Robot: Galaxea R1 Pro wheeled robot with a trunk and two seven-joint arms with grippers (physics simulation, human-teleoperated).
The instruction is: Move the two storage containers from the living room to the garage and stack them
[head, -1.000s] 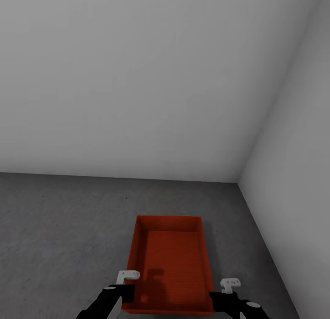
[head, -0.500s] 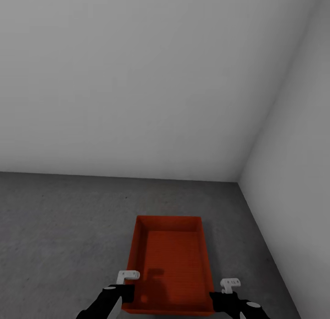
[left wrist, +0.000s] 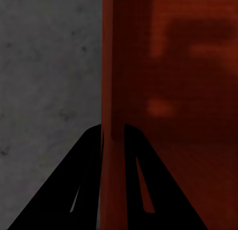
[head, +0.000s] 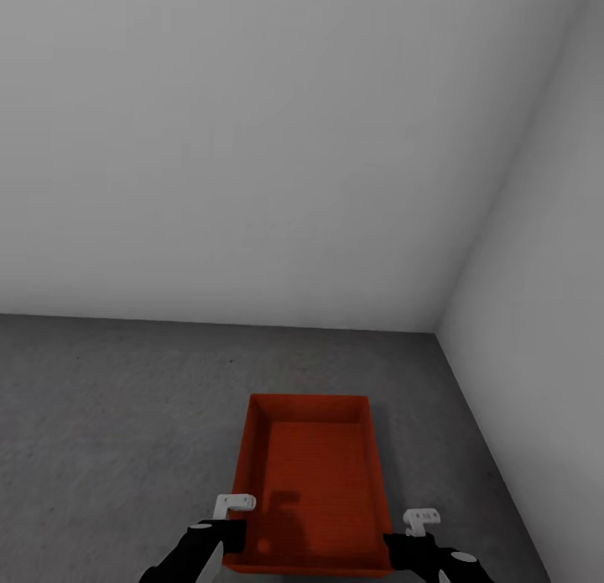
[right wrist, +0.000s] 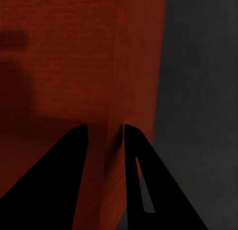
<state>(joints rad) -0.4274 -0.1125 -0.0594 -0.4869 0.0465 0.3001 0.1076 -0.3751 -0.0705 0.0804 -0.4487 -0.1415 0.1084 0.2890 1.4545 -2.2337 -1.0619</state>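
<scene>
One orange-red storage container [head: 315, 482], open-topped and with nothing in it, lies lengthwise in front of me over the dark grey concrete floor [head: 109, 415] of the garage. My left gripper [head: 236, 543] is shut on its left side wall near the close end; in the left wrist view the black fingers [left wrist: 89, 160] straddle that thin wall [left wrist: 111, 91] of the container [left wrist: 112, 128]. My right gripper [head: 388, 549] holds the right wall the same way, its gripper [right wrist: 105, 127] straddling the rim [right wrist: 111, 91]. Whether the container touches the floor I cannot tell.
Plain pale grey walls meet in a corner [head: 436, 331] just beyond and to the right of the container. The right wall [head: 537, 356] runs close along the container's right side. Open concrete stretches to the left.
</scene>
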